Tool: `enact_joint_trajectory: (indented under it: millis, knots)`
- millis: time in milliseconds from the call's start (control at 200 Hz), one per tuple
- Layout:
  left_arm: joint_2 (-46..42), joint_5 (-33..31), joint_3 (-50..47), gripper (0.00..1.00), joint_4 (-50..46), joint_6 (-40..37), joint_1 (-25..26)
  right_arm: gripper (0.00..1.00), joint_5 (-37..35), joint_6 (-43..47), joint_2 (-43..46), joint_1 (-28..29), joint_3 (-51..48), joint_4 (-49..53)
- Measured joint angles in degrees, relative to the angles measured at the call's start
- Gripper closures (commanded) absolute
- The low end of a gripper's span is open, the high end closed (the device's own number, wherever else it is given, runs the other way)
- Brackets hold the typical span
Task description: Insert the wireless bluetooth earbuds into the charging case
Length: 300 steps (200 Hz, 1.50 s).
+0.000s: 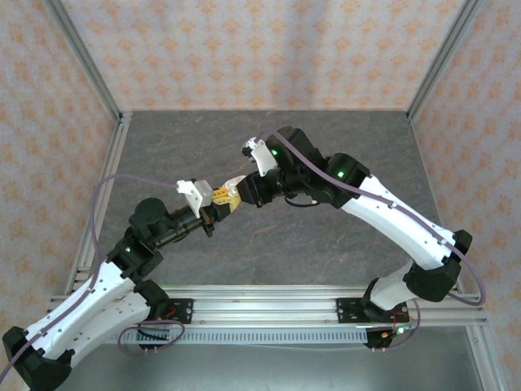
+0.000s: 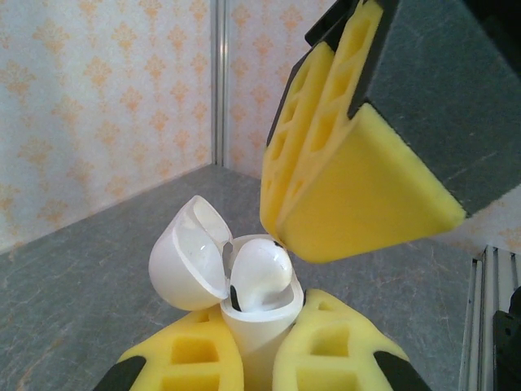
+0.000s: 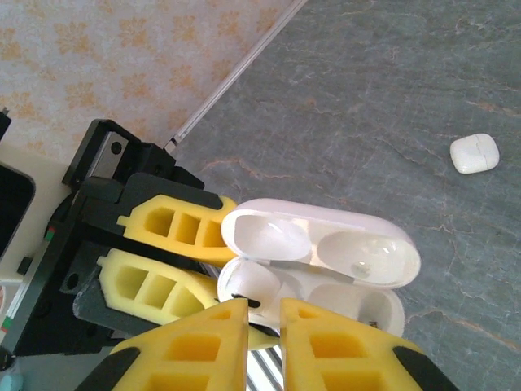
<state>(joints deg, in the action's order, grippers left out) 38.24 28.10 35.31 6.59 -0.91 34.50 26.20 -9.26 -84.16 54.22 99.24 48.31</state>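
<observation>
Left gripper (image 2: 260, 334): clamped on the lower body of the white charging case (image 3: 326, 244), which it holds upright above the grey table (image 3: 391, 73) with the lid (image 2: 191, 261) hinged open. One white earbud (image 2: 262, 269) sits in a slot of the case, with the right gripper (image 3: 263, 314) just above it; its jaws are drawn narrow with nothing seen between them, and whether the pads meet cannot be told. Farther off on the table, well apart: second white case (image 3: 475, 153), closed.

Glossy smooth white plastic charging case (image 2: 187, 269) and earbud (image 2: 262, 273), matt porous yellow claw pads (image 2: 366, 204), matt grey stone-look tabletop (image 3: 391, 73)
</observation>
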Motion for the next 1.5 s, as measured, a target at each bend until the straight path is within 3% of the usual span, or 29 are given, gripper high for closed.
enact_joint_trajectory:
  millis: [886,1196,1351,1501]
  knots:
    - [0.28,-0.02,0.33,1.00,-0.85,-0.09,0.00,0.84,3.17,-1.16,-0.96,-2.08,0.42,-1.07]
    - [0.26,-0.15,0.33,1.00,-0.87,-0.28,0.02,0.81,-6.84,-5.75,4.37,-12.13,1.03,3.13]
    - [0.28,-0.24,0.33,1.00,-1.29,-0.63,0.00,0.76,-12.68,-8.59,7.10,-17.81,-8.87,3.04]
    - [0.33,-0.24,0.33,1.00,-1.66,-0.68,0.02,0.78,-13.38,-10.29,5.53,-22.38,-21.33,1.27]
